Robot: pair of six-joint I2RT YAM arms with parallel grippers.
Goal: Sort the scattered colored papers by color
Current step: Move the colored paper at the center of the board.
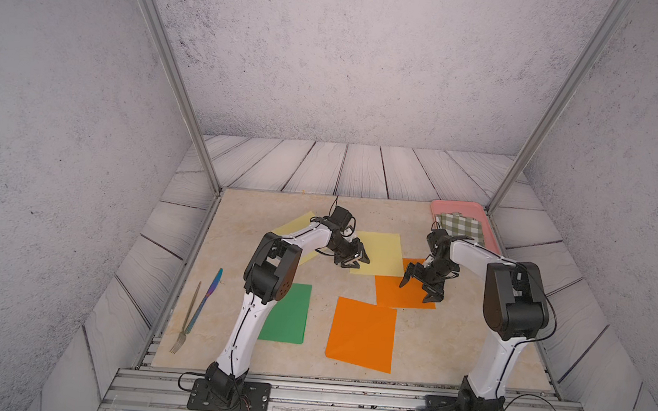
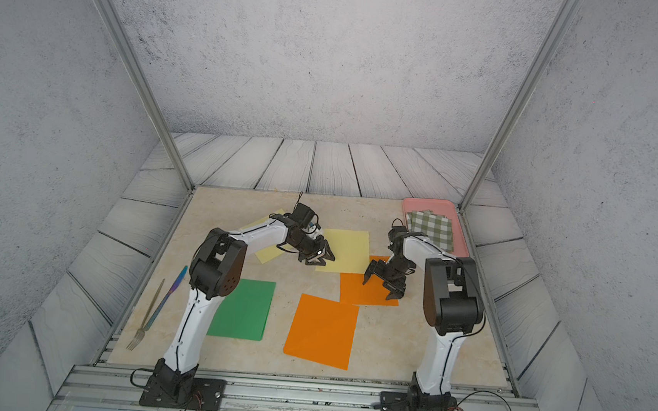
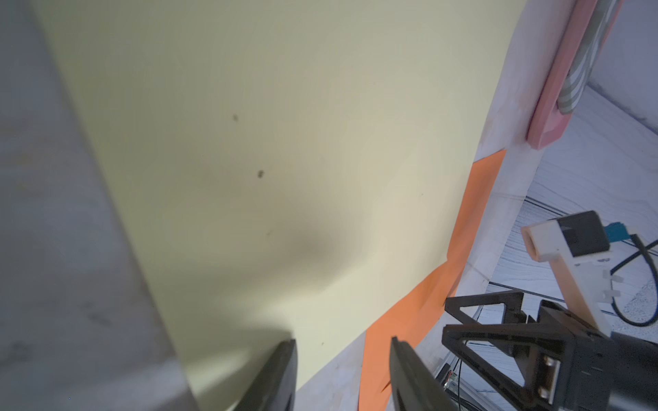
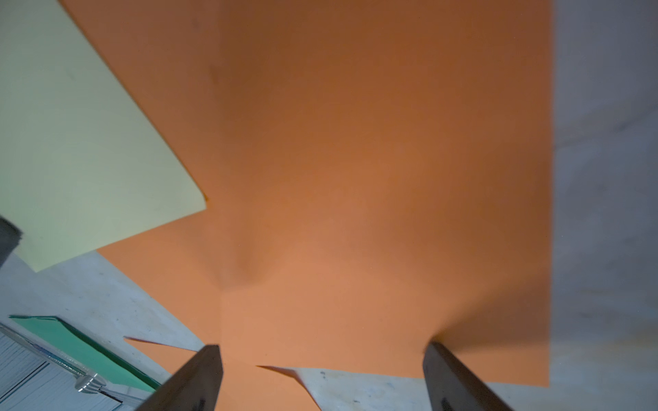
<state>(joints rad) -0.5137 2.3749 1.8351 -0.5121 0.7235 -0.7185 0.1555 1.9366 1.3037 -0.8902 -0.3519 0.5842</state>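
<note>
Right wrist view: right gripper (image 4: 322, 350), jaws wide and empty, sits above orange sheet (image 4: 356, 178) (yellow sheet (image 4: 89, 142) overlaps one corner). Left gripper (image 1: 355, 262) half-open, nearer yellow.

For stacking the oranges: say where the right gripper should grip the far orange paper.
Likely its right edge, from above and the right: the orange paper lies flat, that edge borders bare table, while the yellow paper covers its far left corner.
</note>
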